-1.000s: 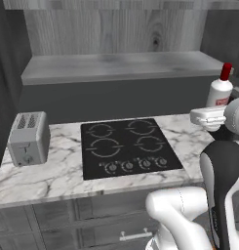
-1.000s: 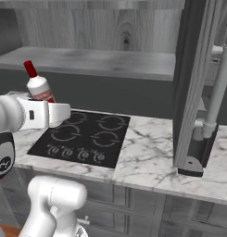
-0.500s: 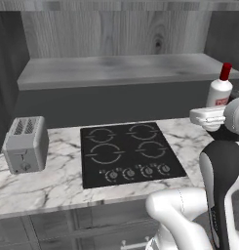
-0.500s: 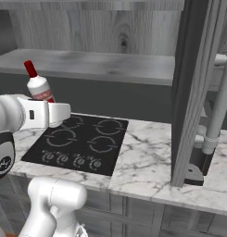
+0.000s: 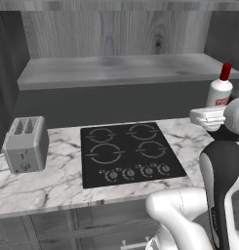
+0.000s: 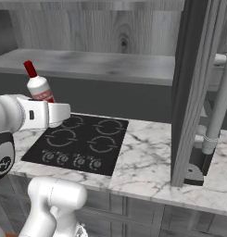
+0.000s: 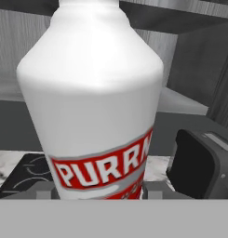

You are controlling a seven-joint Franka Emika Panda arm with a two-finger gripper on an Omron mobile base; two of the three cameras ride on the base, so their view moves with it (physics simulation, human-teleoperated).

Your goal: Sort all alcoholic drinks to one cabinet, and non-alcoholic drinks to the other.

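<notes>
Small white red-capped, red-labelled bottle [image 5: 221, 90] | gripper [image 7: 99, 193] clamped low on its body | smooth, top-heavy: you carry it upright, slowly

Claw [image 7: 99, 193] raised, clamped, level.

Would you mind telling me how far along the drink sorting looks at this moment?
Nothing visibly sorted yet: no drink sits on the wooden shelf above the stove. In hand: the gripper carries the white bottle with red cap, upright, above the marble counter; the hand view shows it close against the gripper. Left: placing this bottle in a cabinet, then the other drinks.
</notes>
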